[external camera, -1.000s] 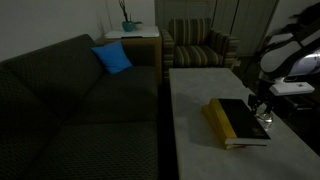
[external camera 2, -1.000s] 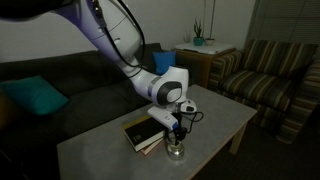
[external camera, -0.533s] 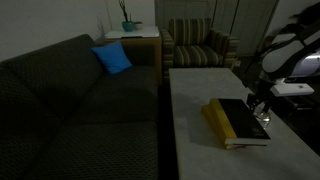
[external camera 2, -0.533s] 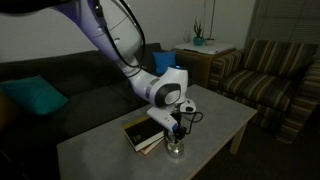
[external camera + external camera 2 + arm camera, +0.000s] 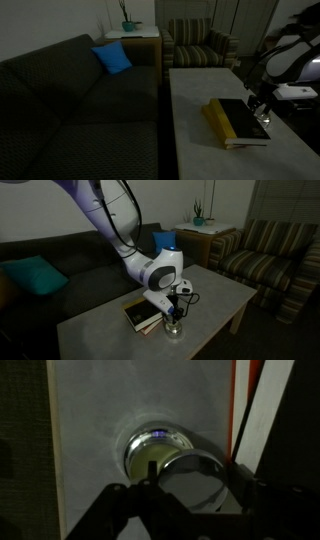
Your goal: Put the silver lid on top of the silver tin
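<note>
Two silver pieces fill my wrist view: the silver lid [image 5: 197, 482], a shiny flat disc, sits between the jaws, and the silver tin [image 5: 145, 450] stands under and a little behind it on the pale bench [image 5: 85, 440]. The jaws come in from the bottom of that view, one dark finger on each side of the disc. They look pinched on its rim, partly spread to its width. The lid covers only the tin's near right part, so the two are off centre to each other, and the rest of the tin's rim and its dim inside show past the lid's edge. I cannot tell whether the lid touches the tin or hangs just above it. In an exterior view the arm [image 5: 105, 220] bends down from the upper left with its wrist right over the tin [image 5: 176, 330], which stands just beside the black-and-yellow book [image 5: 143, 314] on the side toward the bench's front edge. The lid itself is too small and dark to pick out there. In an exterior view from along the bench, the book [image 5: 237, 120] lies flat near the far long edge, with the wrist hanging at its far corner. A dark sofa [image 5: 70, 95] with a blue cushion [image 5: 112, 58] runs alongside the bench, and a striped armchair [image 5: 200, 45] stands past its end.
</note>
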`<state>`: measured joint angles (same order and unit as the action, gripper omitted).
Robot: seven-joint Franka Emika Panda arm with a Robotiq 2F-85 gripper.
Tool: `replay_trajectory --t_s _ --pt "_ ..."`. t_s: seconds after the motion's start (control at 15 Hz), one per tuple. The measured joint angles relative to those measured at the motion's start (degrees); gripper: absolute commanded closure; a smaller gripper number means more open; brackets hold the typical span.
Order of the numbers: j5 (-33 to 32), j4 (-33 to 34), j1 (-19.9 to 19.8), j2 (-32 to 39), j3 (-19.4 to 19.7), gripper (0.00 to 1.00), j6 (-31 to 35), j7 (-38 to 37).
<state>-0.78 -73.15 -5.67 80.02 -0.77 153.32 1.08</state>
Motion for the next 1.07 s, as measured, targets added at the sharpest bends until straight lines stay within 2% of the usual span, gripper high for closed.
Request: replay_trajectory --t_s 0.67,1.07 --pt "-0.01 -8.58 0.19 -5.92 1.26 0.56 4.94 -1.18" --pt "0.0 -8.79 0.02 -6.74 1.68 0.56 3.66 -1.1"
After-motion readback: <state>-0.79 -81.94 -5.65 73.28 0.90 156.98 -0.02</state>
